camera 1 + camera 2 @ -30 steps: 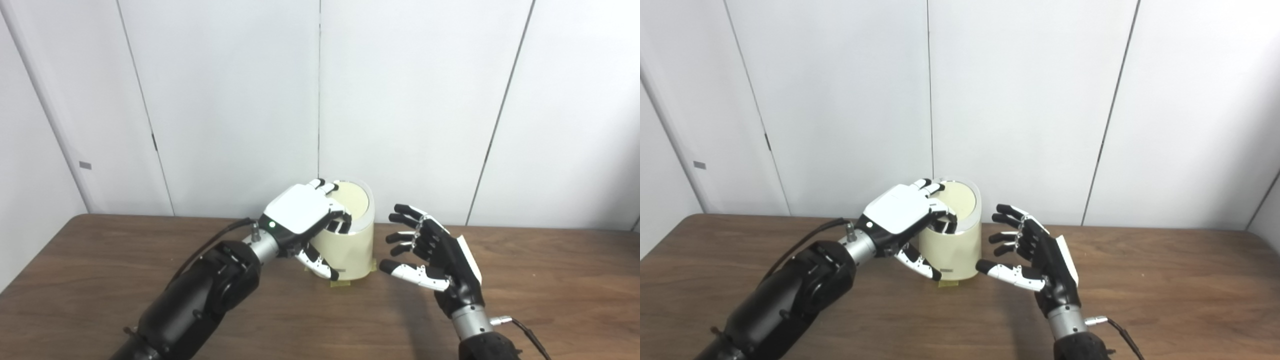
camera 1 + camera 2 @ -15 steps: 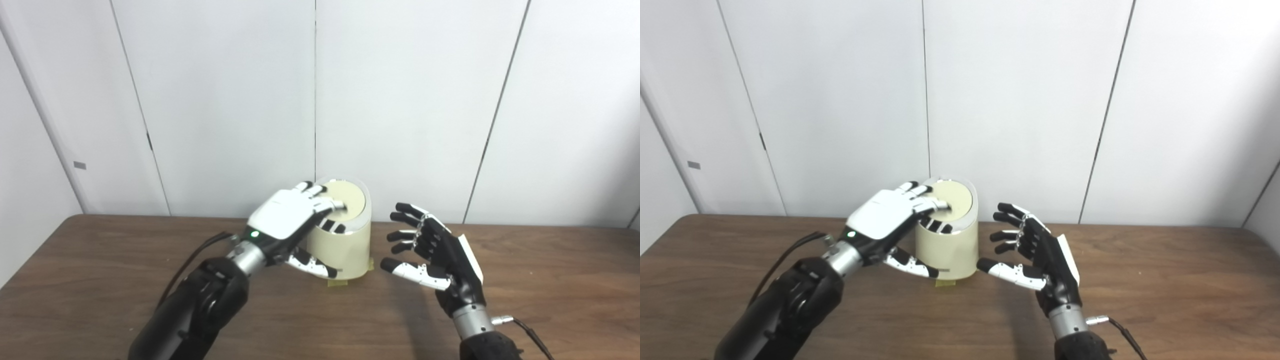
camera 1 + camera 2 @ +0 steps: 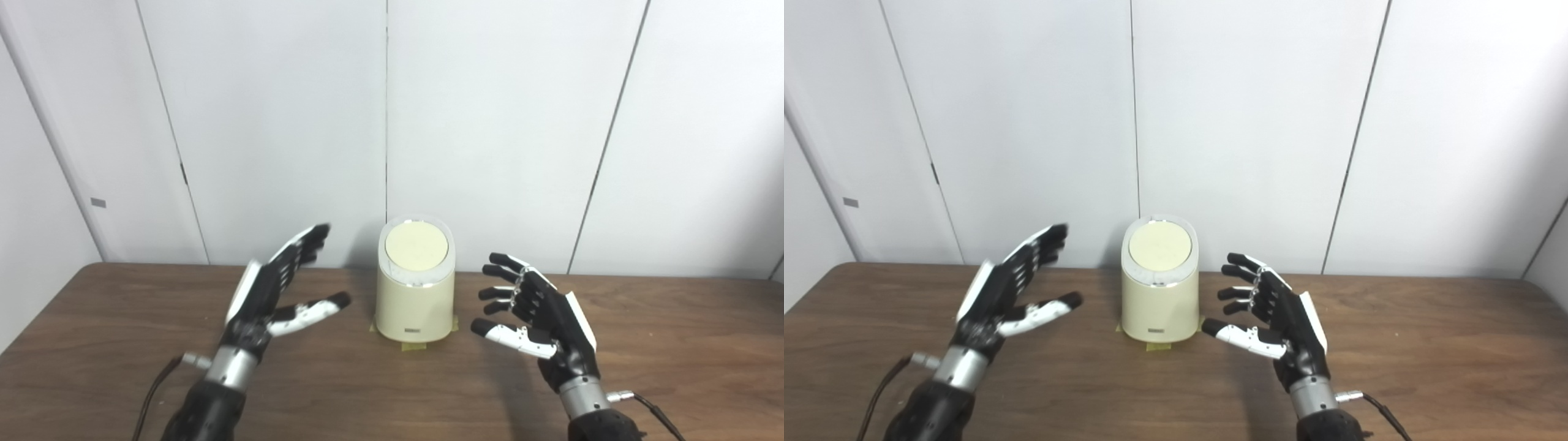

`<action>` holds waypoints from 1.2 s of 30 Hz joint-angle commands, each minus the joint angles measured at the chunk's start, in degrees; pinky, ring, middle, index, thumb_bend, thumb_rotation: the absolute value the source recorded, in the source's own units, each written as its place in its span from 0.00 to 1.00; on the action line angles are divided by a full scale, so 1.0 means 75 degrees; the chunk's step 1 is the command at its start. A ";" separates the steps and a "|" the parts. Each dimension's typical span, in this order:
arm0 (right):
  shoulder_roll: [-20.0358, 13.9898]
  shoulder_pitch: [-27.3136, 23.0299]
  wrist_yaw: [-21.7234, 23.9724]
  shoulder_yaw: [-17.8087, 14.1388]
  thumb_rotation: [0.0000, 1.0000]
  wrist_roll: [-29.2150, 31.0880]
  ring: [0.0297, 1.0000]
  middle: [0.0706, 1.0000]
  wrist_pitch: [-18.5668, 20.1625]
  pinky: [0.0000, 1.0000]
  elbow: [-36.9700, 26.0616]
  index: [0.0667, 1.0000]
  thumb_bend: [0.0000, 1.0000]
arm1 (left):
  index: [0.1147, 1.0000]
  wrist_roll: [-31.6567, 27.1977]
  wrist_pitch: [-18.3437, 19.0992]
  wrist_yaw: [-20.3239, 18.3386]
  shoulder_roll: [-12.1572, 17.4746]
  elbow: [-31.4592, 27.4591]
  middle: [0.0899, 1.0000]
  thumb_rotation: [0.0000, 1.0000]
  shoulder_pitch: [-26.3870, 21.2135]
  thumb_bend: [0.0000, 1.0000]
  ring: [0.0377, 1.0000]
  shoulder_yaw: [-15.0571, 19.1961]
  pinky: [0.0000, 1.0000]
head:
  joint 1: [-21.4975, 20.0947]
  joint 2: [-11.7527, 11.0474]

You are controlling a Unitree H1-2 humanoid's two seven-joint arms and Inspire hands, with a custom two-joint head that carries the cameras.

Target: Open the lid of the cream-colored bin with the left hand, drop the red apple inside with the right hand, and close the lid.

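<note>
The cream-colored bin (image 3: 415, 306) stands upright at the middle back of the wooden table, its round lid (image 3: 416, 246) down flat on top. My left hand (image 3: 269, 293) hovers left of the bin, well apart from it, fingers spread and holding nothing. To the right of the bin, my right hand (image 3: 539, 312) is open too, palm turned toward the bin, a small gap away. No red apple shows in either view.
Yellow tape tabs (image 3: 414, 346) stick out under the bin's base. The brown table (image 3: 392, 392) stretches wide on both sides, with white wall panels (image 3: 490, 122) close behind the bin. A cable (image 3: 649, 407) trails from my right wrist.
My left hand has come off the lid and swung back to the left, turning palm-in and opening. The lid now lies flat. My right hand has barely shifted.
</note>
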 commanded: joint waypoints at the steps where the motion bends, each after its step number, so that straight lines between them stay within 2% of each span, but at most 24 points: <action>1: -0.0065 -0.0246 0.0020 -0.0046 0.23 0.0066 0.61 0.73 -0.0207 0.53 -0.0274 0.75 0.86 | 0.87 -0.0445 -0.0348 -0.0061 0.0019 -0.0044 0.87 0.33 -0.0185 0.78 0.82 0.0126 0.66 | 0.0004 0.0008; 4: -0.0122 -0.0229 -0.0018 -0.0036 0.23 -0.0013 0.60 0.72 -0.0268 0.53 -0.0260 0.75 0.86 | 0.84 -0.0748 -0.0349 -0.0159 -0.0058 -0.0030 0.82 0.28 0.0012 0.74 0.77 0.0133 0.61 | -0.0060 0.0024; 8: -0.0175 -0.0172 -0.0032 -0.0073 0.23 0.0022 0.60 0.72 -0.0329 0.52 -0.0264 0.75 0.85 | 0.81 -0.0747 -0.0331 -0.0155 -0.0132 -0.0053 0.77 0.24 0.0159 0.71 0.71 0.0107 0.55 | -0.0156 0.0004; 14: -0.0179 -0.0064 -0.0135 -0.0179 0.22 0.0008 0.59 0.72 -0.0235 0.51 -0.0318 0.74 0.85 | 0.77 0.0088 -0.0353 0.0061 -0.0128 -0.0096 0.72 0.26 0.0305 0.70 0.65 -0.0021 0.54 | -0.0127 0.0018; 25: -0.0262 -0.0065 -0.0072 -0.0219 0.21 0.0094 0.61 0.74 -0.0377 0.52 -0.0161 0.75 0.85 | 0.78 0.0007 -0.0124 0.0054 -0.0230 -0.0231 0.75 0.28 0.0348 0.72 0.70 -0.0151 0.58 | -0.0115 0.0025; 36: -0.0174 -0.0038 -0.0171 -0.0189 0.19 0.0003 0.60 0.73 -0.0149 0.52 -0.0334 0.74 0.85 | 0.81 -0.0101 -0.0119 -0.0002 -0.0297 -0.0084 0.80 0.31 0.0343 0.74 0.76 -0.0196 0.61 | -0.0123 -0.0016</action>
